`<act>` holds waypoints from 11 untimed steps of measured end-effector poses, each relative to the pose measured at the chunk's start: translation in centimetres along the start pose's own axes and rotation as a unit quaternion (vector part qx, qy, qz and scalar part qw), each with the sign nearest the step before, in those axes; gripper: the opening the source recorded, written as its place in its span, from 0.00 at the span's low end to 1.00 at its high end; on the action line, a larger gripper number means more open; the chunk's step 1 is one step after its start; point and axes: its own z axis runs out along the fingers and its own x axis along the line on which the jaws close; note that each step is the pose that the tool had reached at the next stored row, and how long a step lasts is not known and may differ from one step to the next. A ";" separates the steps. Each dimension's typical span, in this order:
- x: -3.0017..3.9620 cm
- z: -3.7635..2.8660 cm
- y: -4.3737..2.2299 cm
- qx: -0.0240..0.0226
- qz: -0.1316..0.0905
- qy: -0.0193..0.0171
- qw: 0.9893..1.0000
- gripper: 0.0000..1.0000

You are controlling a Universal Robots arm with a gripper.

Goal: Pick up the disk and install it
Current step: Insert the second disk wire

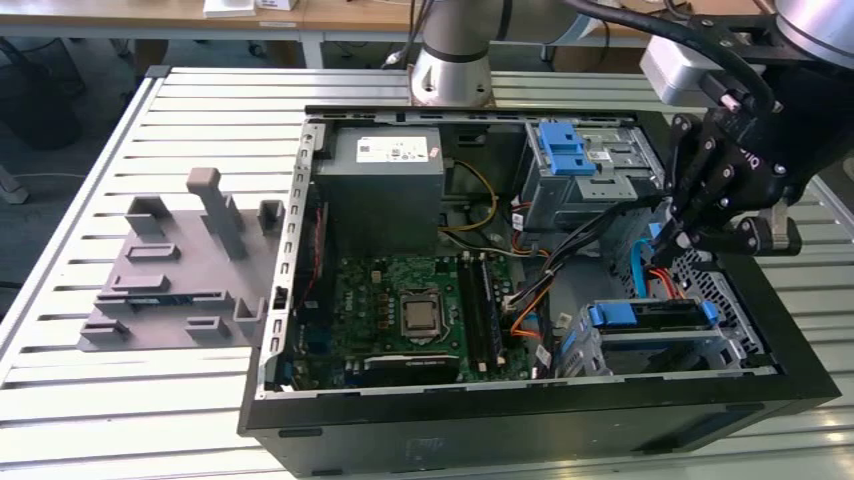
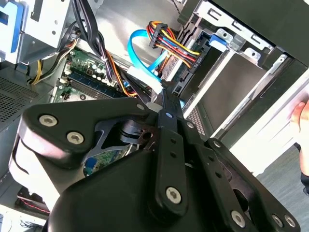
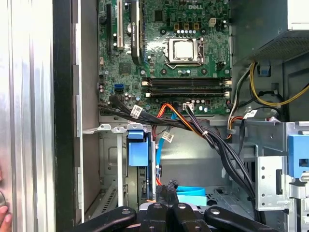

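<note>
The black gripper [image 1: 685, 240] is hanging inside the open computer case [image 1: 534, 400], its tip just above the lower drive bay at the exterior view's right. In the second wrist view its linked, bolted fingers [image 2: 166, 113] are meeting at a narrow point, closed with nothing between them. The disk [image 1: 647, 318] is sitting in the grey sheet-metal bay [image 1: 727, 345] near the case's front corner, its blue plastic frame showing along the top edge; in the first wrist view that frame [image 3: 136, 152] is appearing as a smooth blue block. A flat blue ribbon cable [image 2: 140, 58] and a bundle of multicoloured wires [image 2: 174, 48] are curving beside the gripper tip. The green motherboard [image 1: 407, 315] is lying flat in the case. A grey moulded fixture [image 1: 180, 265] is resting on the ribbed metal table [image 1: 80, 150].
</note>
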 end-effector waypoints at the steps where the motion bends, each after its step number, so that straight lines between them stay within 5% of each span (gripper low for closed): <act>1: 0.00 0.05 0.00 0.000 0.000 0.000 1.000 0.11; 11: 0.00 0.26 0.00 0.000 0.000 -0.002 1.000 0.25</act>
